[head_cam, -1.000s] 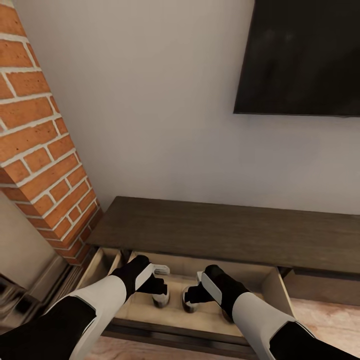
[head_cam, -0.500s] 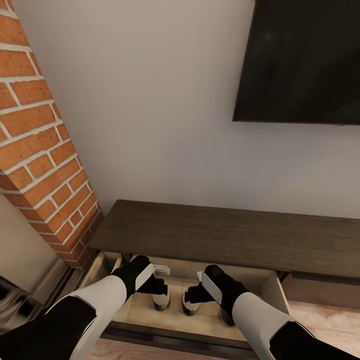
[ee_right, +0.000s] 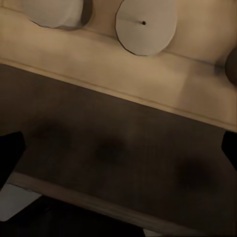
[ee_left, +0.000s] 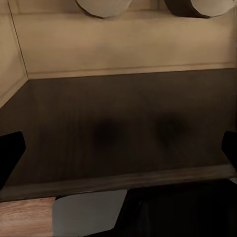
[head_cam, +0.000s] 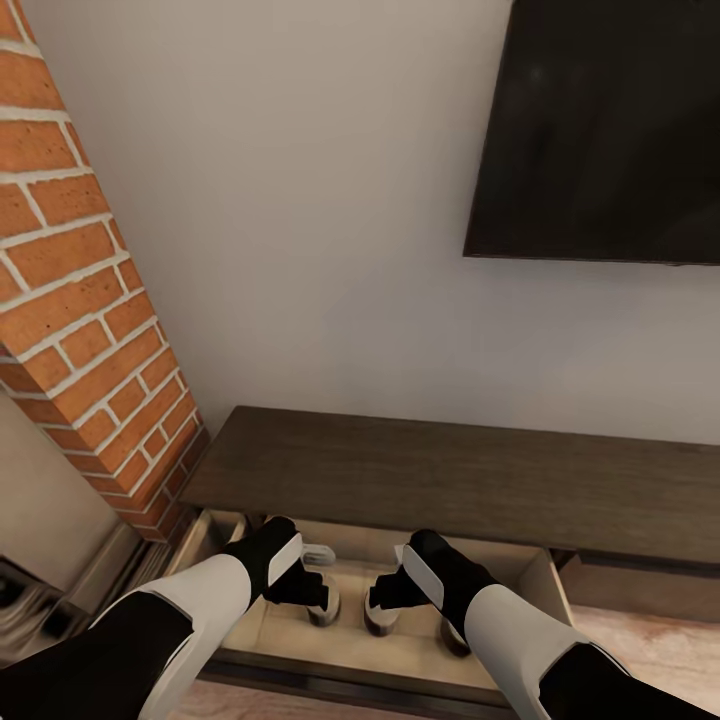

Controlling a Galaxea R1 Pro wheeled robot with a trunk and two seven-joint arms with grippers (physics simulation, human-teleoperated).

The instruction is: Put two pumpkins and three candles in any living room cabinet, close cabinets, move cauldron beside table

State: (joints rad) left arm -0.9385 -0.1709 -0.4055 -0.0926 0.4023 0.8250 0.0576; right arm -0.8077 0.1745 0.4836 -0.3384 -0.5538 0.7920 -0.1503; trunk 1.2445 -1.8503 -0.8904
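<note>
Inside the open cabinet (head_cam: 400,650) drawer, candles (head_cam: 380,612) stand apart.

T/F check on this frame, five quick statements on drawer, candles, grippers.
1. The drawer of the cabinet is open. True.
2. Candles stand inside the drawer. True.
3. A pumpkin sits on the cabinet top. False: the top is bare.
4. The left gripper is shut on a candle. False: its fingers stand wide apart with nothing between them, over the drawer's dark front edge.
5. The right gripper is open. True: its fingers are spread, and a candle stands apart from them in the drawer.
</note>
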